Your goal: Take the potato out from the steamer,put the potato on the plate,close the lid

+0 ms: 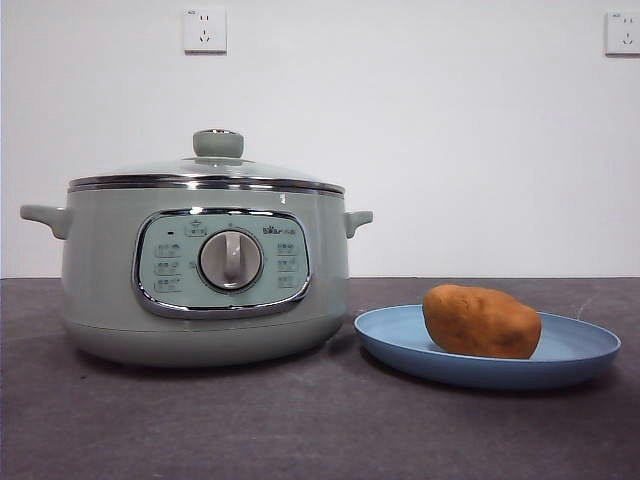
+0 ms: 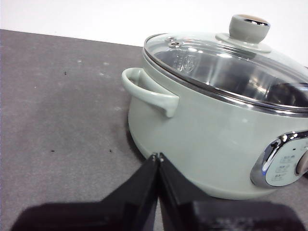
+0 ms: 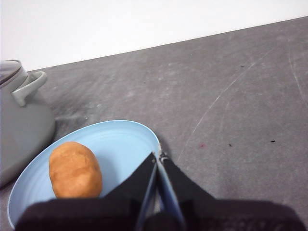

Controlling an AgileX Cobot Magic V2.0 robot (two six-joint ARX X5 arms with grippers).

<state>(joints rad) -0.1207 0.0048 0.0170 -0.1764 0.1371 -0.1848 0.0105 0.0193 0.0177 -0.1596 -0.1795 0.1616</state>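
On the blue plate lies the lumpy orange-brown potato; both pincers, left and right, are clenched empty.

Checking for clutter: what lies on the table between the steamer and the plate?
Nothing: in the front view only a narrow strip of bare dark table separates the steamer from the plate, which holds the potato.

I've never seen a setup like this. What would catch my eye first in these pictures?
Probably the big pale green steamer standing on the dark table, with its glass lid on top. Next, the orange-brown potato lying on the light blue plate just beside the pot. Both the left gripper and the right gripper have their black fingers pressed together, holding nothing.
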